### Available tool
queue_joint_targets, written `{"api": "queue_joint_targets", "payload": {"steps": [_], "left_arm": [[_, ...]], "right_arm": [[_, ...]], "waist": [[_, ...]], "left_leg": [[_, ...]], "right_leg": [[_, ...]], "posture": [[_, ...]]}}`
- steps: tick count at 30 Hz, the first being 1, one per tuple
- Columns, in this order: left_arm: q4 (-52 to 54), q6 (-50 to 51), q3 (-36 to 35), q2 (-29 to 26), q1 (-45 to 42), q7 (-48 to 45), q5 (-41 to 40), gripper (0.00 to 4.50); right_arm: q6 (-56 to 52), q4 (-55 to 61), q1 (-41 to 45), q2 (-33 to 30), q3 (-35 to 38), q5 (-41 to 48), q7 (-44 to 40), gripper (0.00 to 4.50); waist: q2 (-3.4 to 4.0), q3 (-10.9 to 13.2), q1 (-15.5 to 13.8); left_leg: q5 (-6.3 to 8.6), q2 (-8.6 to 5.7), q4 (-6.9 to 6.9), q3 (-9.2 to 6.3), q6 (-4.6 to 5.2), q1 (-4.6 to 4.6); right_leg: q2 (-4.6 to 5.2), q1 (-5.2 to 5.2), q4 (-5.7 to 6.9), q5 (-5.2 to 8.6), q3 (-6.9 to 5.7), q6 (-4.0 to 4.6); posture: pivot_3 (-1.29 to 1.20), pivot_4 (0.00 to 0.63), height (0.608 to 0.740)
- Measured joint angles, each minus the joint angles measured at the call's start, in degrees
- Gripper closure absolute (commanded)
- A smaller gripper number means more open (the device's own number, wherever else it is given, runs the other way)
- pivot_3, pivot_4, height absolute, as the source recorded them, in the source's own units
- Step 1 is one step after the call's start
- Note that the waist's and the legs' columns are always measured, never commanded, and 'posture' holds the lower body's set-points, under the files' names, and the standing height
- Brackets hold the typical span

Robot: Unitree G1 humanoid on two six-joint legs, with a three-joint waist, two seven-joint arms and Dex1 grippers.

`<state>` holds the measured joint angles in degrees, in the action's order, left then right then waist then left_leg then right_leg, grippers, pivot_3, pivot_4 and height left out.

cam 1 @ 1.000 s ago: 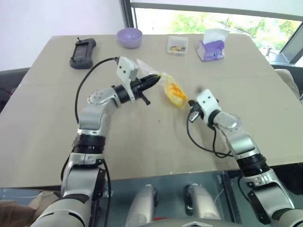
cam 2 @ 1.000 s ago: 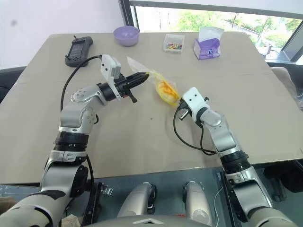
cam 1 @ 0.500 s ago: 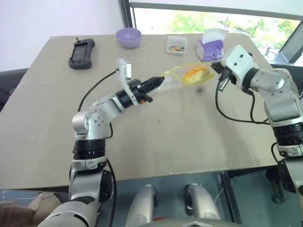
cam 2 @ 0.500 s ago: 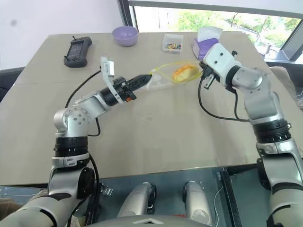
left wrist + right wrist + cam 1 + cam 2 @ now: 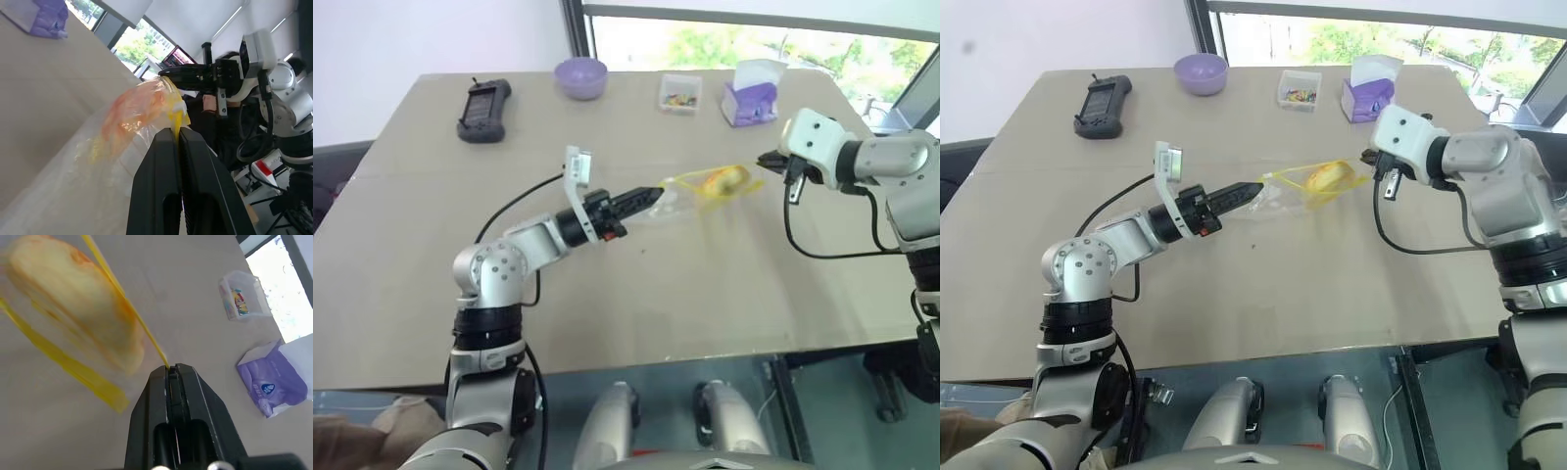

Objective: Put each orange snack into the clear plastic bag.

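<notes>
Both my pincers are clamped on the clear plastic bag: left gripper, right gripper. Since a second ago I raised it level above the table. The orange snack sits inside; insertion looks complete.

Near half of table open; purple bowl, tissue pack (far edge) obstruct.

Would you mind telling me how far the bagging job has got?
Done: the orange snack sits inside the clear plastic bag. In hand: the left gripper and right gripper are shut on opposite ends, holding it above the table. Left: probably sealing and setting down.
</notes>
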<state>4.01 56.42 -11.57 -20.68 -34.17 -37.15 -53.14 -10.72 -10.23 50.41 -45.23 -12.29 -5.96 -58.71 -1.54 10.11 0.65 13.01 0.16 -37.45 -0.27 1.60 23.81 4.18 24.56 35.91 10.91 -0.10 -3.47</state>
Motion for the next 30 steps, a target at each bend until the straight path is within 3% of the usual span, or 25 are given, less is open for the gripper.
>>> {"api": "queue_joint_targets", "payload": {"steps": [3, 9, 17, 19, 23, 26, 30], "left_arm": [[-0.17, -1.64, 0.31, -0.11, -1.24, -0.71, 0.37, 4.5], [-2.83, -13.15, 7.57, -3.91, -2.44, -7.41, 11.24, 4.5], [-13.89, -24.73, 7.83, -5.74, -9.06, -9.85, 20.36, 4.5], [-12.04, -25.43, 8.77, -7.38, -7.32, -11.82, 21.68, 4.5], [-18.55, -30.2, 10.07, -5.27, -9.08, -9.91, 25.87, 4.5], [-11.0, -31.0, 14.36, -10.43, -3.75, -16.34, 27.8, 4.5], [-14.25, -31.39, 14.68, -5.23, -4.9, -12.99, 28.65, 4.5]], "right_arm": [[0.42, -0.44, 0.36, 0.01, 0.02, 0.19, 0.24, 4.45], [3.39, -4.09, 3.18, 0.06, 0.18, -0.78, 0.89, 4.45], [4.6, -4.41, 1.14, 2.25, 0.77, -0.56, 4.21, 4.45], [4.44, -3.57, 0.36, 2.03, 1.68, -0.35, 4.17, 4.45], [5.08, -6.35, 0.0, 3.35, 1.67, -1.53, 7.18, 4.45], [5.84, -2.49, -4.31, 2.76, 1.81, -0.83, 5.46, 4.45], [4.64, -2.57, -5.5, 6.88, 0.75, -1.02, 7.96, 4.45]], "waist": [[0.0, 0.0, -0.05], [0.0, 0.0, 0.07], [0.02, 0.03, 0.01], [0.03, 0.02, 0.08], [0.01, 0.1, -0.16], [0.05, -0.07, 0.27], [0.09, 0.13, 0.01]], "left_leg": [[0.0, 0.0, 0.0, -0.01, 0.0, 0.0], [-0.01, -0.01, 0.03, 0.05, -0.02, -0.01], [0.0, -0.03, 0.03, 0.06, -0.02, 0.05], [0.0, -0.02, 0.06, 0.07, -0.01, 0.04], [0.02, -0.03, 0.0, 0.02, 0.02, 0.12], [0.05, 0.02, 0.13, 0.11, 0.03, -0.12], [0.06, 0.0, -0.12, 0.09, 0.06, 0.19]], "right_leg": [[0.0, 0.0, 0.0, 0.0, 0.0, 0.0], [-0.01, 0.0, -0.03, 0.0, 0.02, 0.01], [0.01, 0.05, -0.05, -0.01, 0.01, 0.01], [0.01, 0.04, -0.06, -0.01, 0.03, 0.01], [0.0, 0.1, -0.04, -0.02, -0.02, 0.01], [-0.01, -0.07, -0.08, -0.01, 0.08, 0.03], [-0.02, 0.19, 0.04, -0.03, 0.06, 0.02]], "posture": [[0.0, 0.15, 0.74], [0.0, 0.15, 0.74], [0.0, 0.15, 0.74], [0.0, 0.15, 0.74], [0.0, 0.15, 0.74], [0.0, 0.15, 0.74], [0.0, 0.15, 0.74]]}}
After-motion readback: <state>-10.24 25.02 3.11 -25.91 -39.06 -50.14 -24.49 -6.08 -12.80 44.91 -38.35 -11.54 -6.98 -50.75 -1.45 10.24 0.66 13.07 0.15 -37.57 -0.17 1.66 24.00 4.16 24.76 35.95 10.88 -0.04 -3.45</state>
